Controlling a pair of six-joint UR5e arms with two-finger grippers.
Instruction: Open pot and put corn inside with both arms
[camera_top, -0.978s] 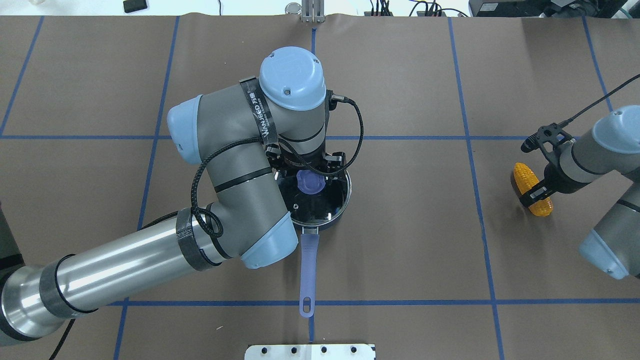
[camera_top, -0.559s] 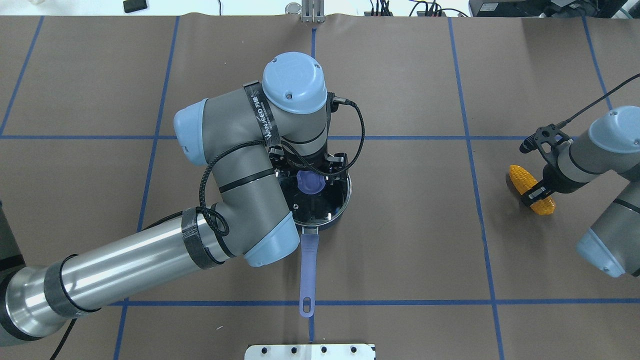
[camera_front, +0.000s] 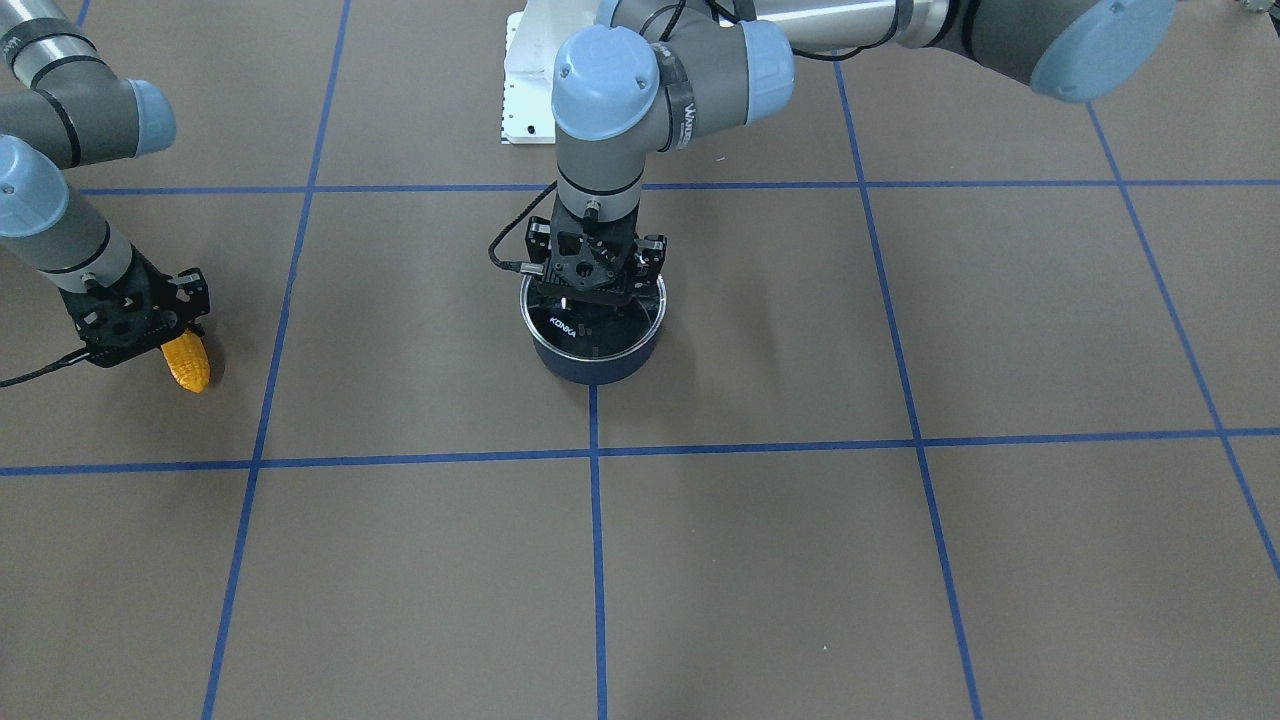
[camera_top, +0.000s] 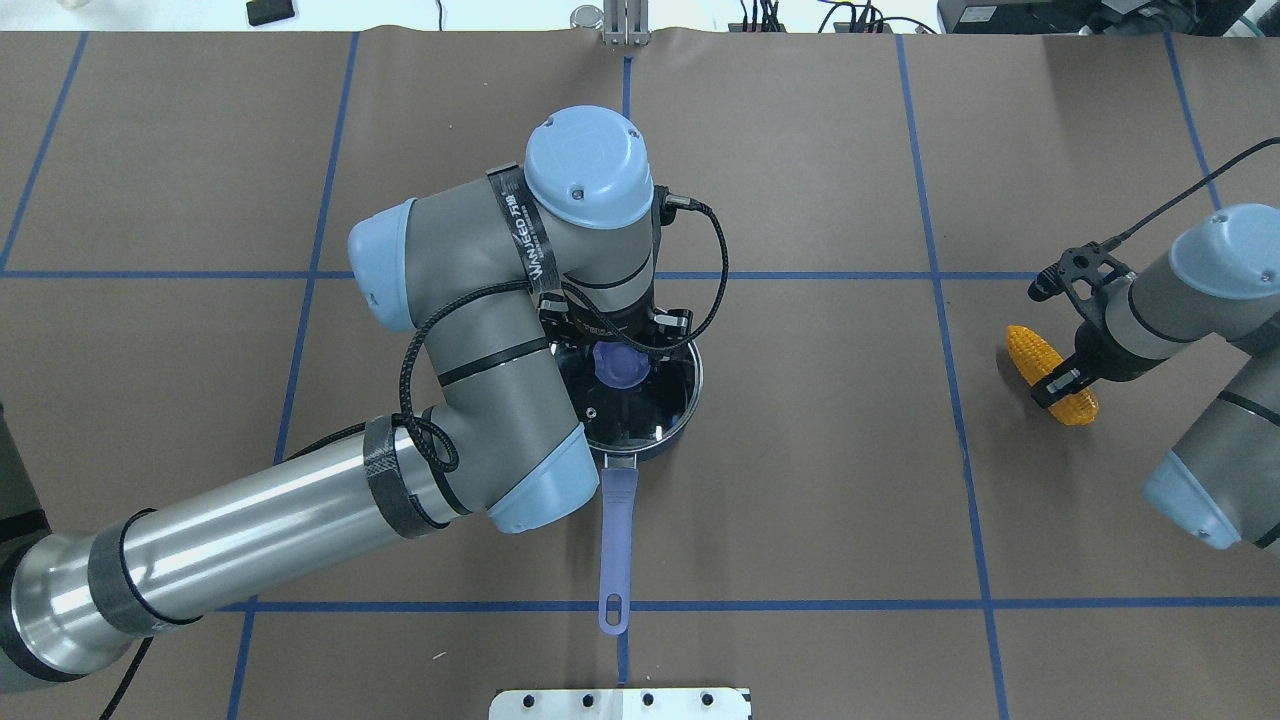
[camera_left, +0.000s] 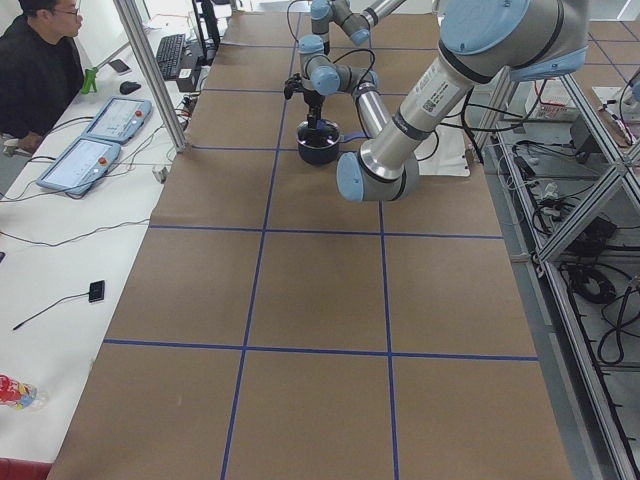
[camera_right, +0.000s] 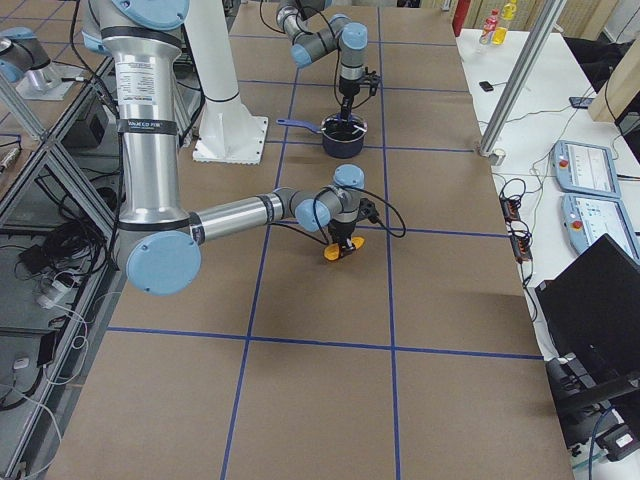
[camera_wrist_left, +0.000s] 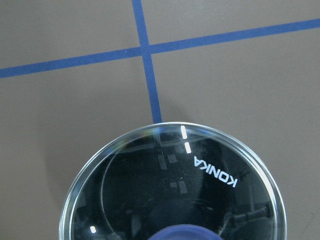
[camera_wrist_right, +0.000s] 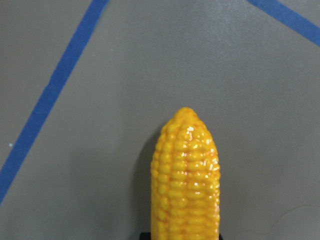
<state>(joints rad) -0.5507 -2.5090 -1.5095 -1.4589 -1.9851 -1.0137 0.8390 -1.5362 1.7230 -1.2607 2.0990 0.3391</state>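
Observation:
The navy pot (camera_top: 676, 424) stands at mid-table with its lavender handle (camera_top: 617, 520) pointing toward the robot. The glass KONKA lid (camera_top: 640, 412) lies on it and fills the lower half of the left wrist view (camera_wrist_left: 170, 185). My left gripper (camera_top: 618, 348) is down on the lid's lavender knob (camera_top: 620, 366) and is still wide open, just starting to close on it. In the front view the gripper (camera_front: 597, 285) hides the knob. My right gripper (camera_top: 1062, 382) is shut across the corn (camera_top: 1046, 366) at the far right, just above the table. The corn's tapered tip shows in the right wrist view (camera_wrist_right: 186, 175).
A white mounting plate (camera_top: 620, 703) sits at the table's near edge behind the pot handle. Blue tape lines grid the brown table cover. An operator (camera_left: 35, 70) sits at a side desk with control pendants (camera_left: 85, 160), off the table.
My right gripper has carried the corn a little to the left, toward the pot. My left arm shifted slightly over the pot, then held still. The lid stays on the pot.

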